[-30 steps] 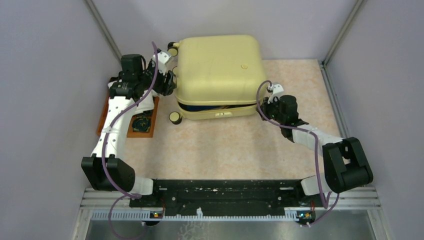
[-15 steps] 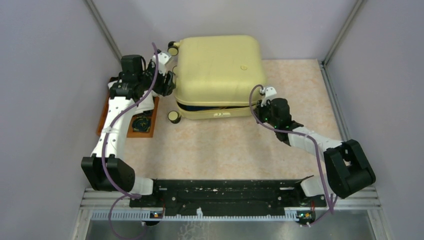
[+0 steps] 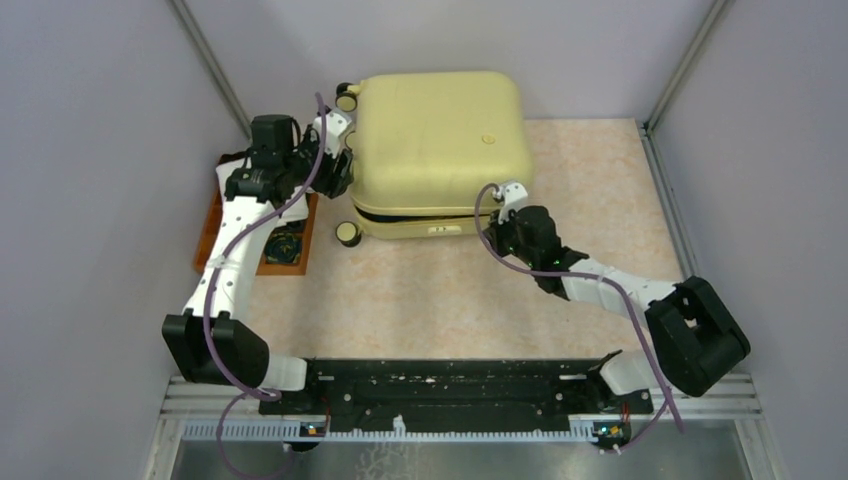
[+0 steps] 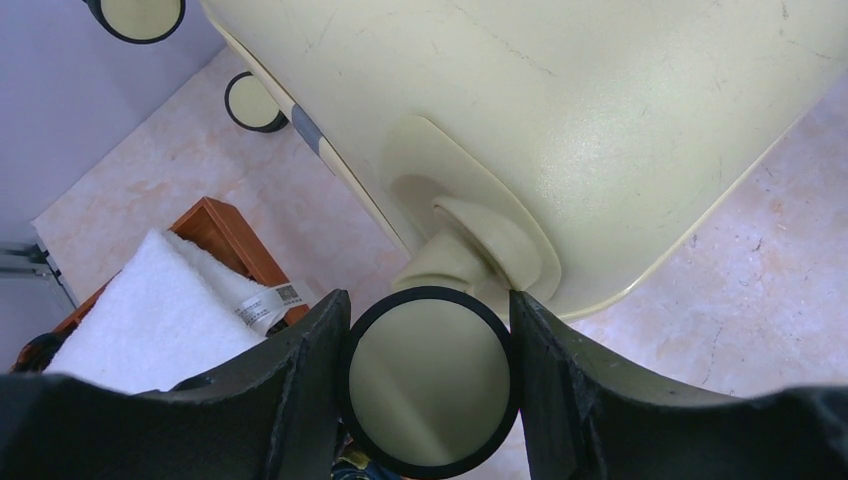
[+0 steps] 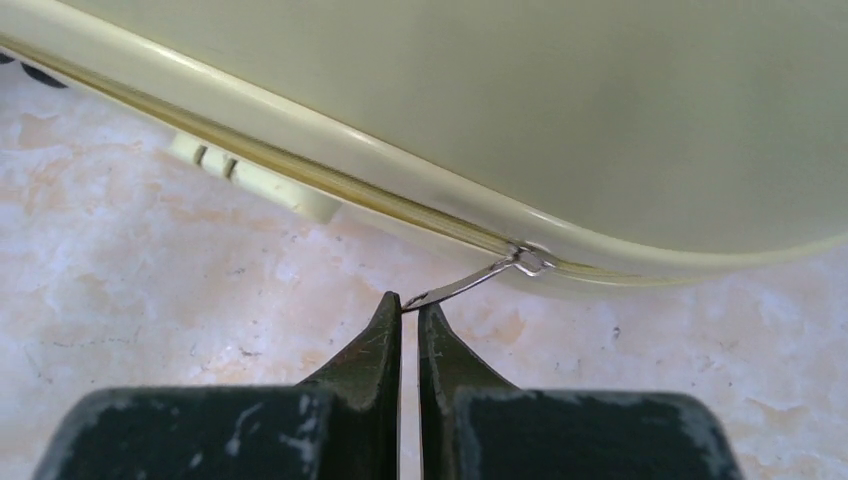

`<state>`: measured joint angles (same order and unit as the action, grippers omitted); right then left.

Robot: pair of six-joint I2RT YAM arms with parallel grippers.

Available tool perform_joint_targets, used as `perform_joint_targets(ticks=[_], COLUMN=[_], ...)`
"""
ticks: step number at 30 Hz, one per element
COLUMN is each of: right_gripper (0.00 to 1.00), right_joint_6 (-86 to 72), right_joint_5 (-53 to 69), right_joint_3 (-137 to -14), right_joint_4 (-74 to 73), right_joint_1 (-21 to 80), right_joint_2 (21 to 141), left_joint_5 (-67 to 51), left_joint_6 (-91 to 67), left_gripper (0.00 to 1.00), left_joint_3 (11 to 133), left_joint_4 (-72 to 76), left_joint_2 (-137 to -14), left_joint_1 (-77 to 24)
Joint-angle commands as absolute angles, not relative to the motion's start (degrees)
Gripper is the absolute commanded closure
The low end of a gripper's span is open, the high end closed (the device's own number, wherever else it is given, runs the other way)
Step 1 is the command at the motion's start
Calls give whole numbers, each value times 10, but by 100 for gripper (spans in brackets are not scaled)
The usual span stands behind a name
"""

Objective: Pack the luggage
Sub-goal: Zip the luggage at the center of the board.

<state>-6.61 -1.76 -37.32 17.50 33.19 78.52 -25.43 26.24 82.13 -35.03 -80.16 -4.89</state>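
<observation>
Luggage (image 3: 440,140): pale yellow hard shell, lid down, upper ctr of top view, flat on desk (image 3: 430,300). Dark gap shows along near seam, so prob. not fully zipped.

Left end effector (image 4: 428,325): fingers part-spread, clamped either side of wheel (image 4: 430,395) at case's left edge. Serves as anchor.

Right end effector (image 5: 410,305): tips pinched tight on end of zipper pull (image 5: 478,278), lower right corner of case in top view.

Handling note: step judged = run zip along seam. Draw pull parallel to seam, low & steady. Grip is on pull's tip only, so a sideways yank prob. slips it. Hold wheel firm so case doesn't swivel. Mind cream tab (image 5: 260,180) on seam, left of wrist view.
</observation>
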Motion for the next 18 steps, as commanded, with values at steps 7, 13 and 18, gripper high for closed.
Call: perform_joint_targets(ticks=[7,13,18], right_gripper=[100,89,42], right_joint_6=[-84,-105,-114], right_joint_5=[34,-38,-12], right_joint_3=[-475,-475,-388], right_joint_4=[251,212,204], right_joint_1=[452,450,316], right_joint_2=[845,842,731], left_joint_5=[-317,-303,-299], left_joint_6=[251,254,256], left_gripper=[100,100,100], left_joint_3=[820,825,838], left_joint_4=[-256,-262,-266], left_joint_2=[-768,-762,-757], left_joint_1=[-105,-103,-95])
